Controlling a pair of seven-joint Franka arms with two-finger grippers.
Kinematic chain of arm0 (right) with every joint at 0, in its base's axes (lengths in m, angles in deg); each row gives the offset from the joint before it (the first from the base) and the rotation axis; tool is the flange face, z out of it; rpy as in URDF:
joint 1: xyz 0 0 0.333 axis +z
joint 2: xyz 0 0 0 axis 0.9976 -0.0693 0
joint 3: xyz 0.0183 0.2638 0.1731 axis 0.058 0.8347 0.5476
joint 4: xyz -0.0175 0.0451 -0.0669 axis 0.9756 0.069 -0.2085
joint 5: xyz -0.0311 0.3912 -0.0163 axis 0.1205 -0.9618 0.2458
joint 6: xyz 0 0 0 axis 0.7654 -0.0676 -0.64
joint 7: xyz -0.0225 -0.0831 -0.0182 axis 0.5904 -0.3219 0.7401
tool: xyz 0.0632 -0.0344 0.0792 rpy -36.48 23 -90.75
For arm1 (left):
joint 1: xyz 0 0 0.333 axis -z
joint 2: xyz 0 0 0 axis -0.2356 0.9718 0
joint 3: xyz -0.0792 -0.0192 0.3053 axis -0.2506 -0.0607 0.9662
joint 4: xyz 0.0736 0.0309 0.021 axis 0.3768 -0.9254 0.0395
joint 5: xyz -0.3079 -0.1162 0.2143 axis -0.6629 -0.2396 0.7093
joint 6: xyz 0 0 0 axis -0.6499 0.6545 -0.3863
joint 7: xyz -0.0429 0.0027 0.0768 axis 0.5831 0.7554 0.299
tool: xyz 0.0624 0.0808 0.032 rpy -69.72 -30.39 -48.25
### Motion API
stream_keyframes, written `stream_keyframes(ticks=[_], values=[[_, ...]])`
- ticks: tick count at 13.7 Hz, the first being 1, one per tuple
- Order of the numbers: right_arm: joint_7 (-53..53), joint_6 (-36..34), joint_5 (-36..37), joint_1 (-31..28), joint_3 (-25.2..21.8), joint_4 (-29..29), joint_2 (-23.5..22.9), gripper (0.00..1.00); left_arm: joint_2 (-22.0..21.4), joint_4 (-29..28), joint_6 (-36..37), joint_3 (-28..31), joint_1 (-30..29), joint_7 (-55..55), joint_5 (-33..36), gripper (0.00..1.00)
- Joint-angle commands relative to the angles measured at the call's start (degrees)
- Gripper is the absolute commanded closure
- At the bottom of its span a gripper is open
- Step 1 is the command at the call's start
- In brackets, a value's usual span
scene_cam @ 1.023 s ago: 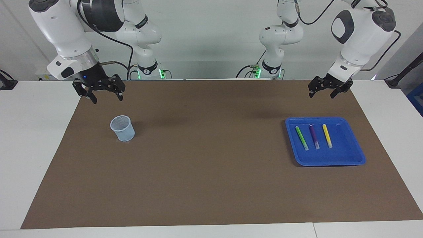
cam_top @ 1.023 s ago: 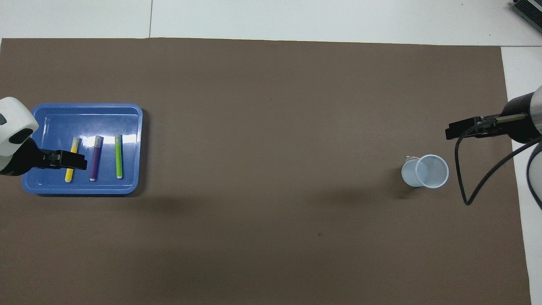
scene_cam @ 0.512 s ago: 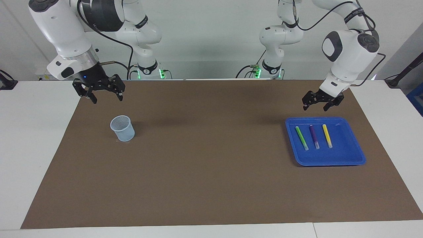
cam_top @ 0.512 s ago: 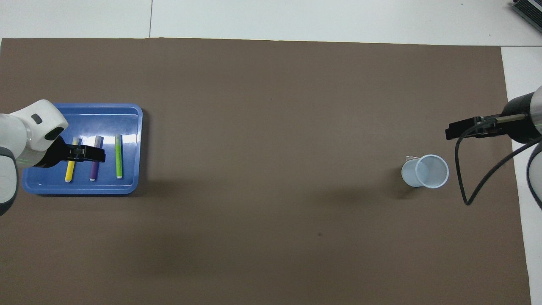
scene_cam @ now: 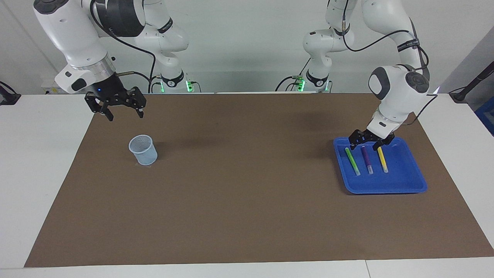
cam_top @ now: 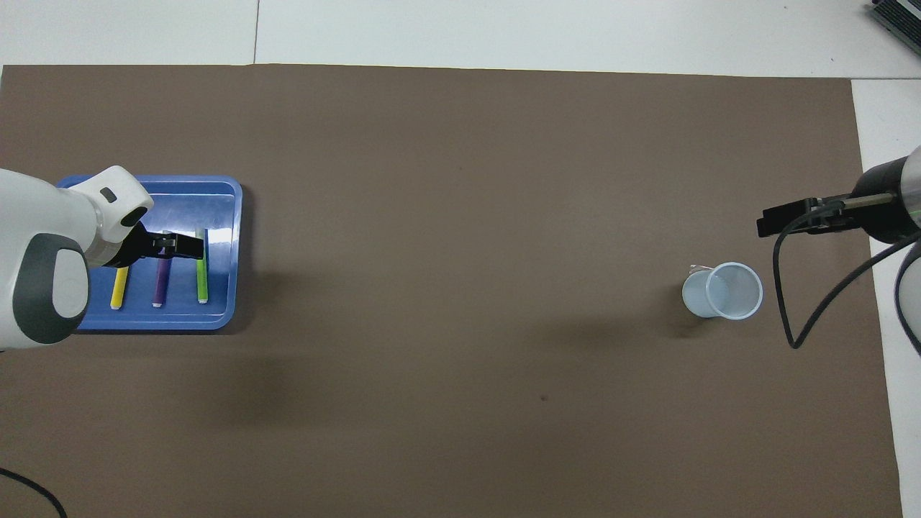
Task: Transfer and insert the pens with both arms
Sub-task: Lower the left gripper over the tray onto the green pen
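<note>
Three pens lie side by side in a blue tray [scene_cam: 405, 181] at the left arm's end of the table: green [scene_cam: 352, 161], purple [scene_cam: 367, 159] and yellow [scene_cam: 382, 159], whitish ends farther from the robots. My left gripper [scene_cam: 363, 147] is open and low over the tray, its fingers above the pens, not touching them. In the overhead view the left gripper [cam_top: 183, 246] covers the upper ends of the yellow [cam_top: 119, 288], purple [cam_top: 161, 284] and green [cam_top: 202, 277] pens. My right gripper [scene_cam: 126, 115] is open, waiting in the air near the pale blue cup [scene_cam: 143, 150].
A brown mat [scene_cam: 247, 200] covers most of the white table. The cup [cam_top: 723, 290] stands upright at the right arm's end. Two smaller white arms with green lights [scene_cam: 170, 81] [scene_cam: 318, 79] stand at the robots' edge. A black cable [cam_top: 791, 324] hangs from the right arm.
My left gripper has come down and forward from higher above the tray to low over the tray and the purple pen. The right arm has not moved.
</note>
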Motion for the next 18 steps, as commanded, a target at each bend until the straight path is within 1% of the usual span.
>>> stream_keyframes(ticks=[1, 4, 7, 8, 11, 14, 15, 17, 18], values=[[-0.9, -0.8, -0.7, -0.7, 0.4, -0.4, 0.8, 0.0, 3.7, -0.5, -5.7, 0.6, 0.7, 1.0, -0.6, 0.01], [-0.9, -0.8, -0.7, -0.7, 0.4, -0.4, 0.9, 0.0, 6.6, -0.5, -8.9, 0.6, 0.7, 1.1, -0.6, 0.05], [-0.9, -0.8, -0.7, -0.7, 0.4, -0.4, 0.9, 0.0, 7.3, -0.5, -10.2, 0.6, 0.7, 1.1, -0.6, 0.09], [-0.9, -0.8, -0.7, -0.7, 0.4, -0.4, 0.8, 0.0, 7.4, -0.5, -10.8, 0.6, 0.7, 1.1, -0.6, 0.13], [-0.9, -0.8, -0.7, -0.7, 0.4, -0.4, 0.9, 0.0, 8.3, -0.5, -11.6, 0.6, 0.7, 1.1, -0.6, 0.29], [-0.9, -0.8, -0.7, -0.7, 0.4, -0.4, 0.9, 0.0, 8.6, -0.6, -12.2, 0.6, 0.7, 1.0, -0.6, 0.31], [-0.9, -0.8, -0.7, -0.7, 0.4, -0.4, 0.9, 0.0, 8.6, -0.6, -12.3, 0.6, 0.7, 1.0, -0.6, 0.34], [-0.9, -0.8, -0.7, -0.7, 0.4, -0.4, 0.9, 0.0, 8.6, -0.6, -12.3, 0.6, 0.7, 0.9, -0.6, 0.57], [-0.9, -0.8, -0.7, -0.7, 0.4, -0.4, 0.9, 0.0, 8.6, -0.6, -12.3, 0.6, 0.8, 0.7, -0.6, 0.75]])
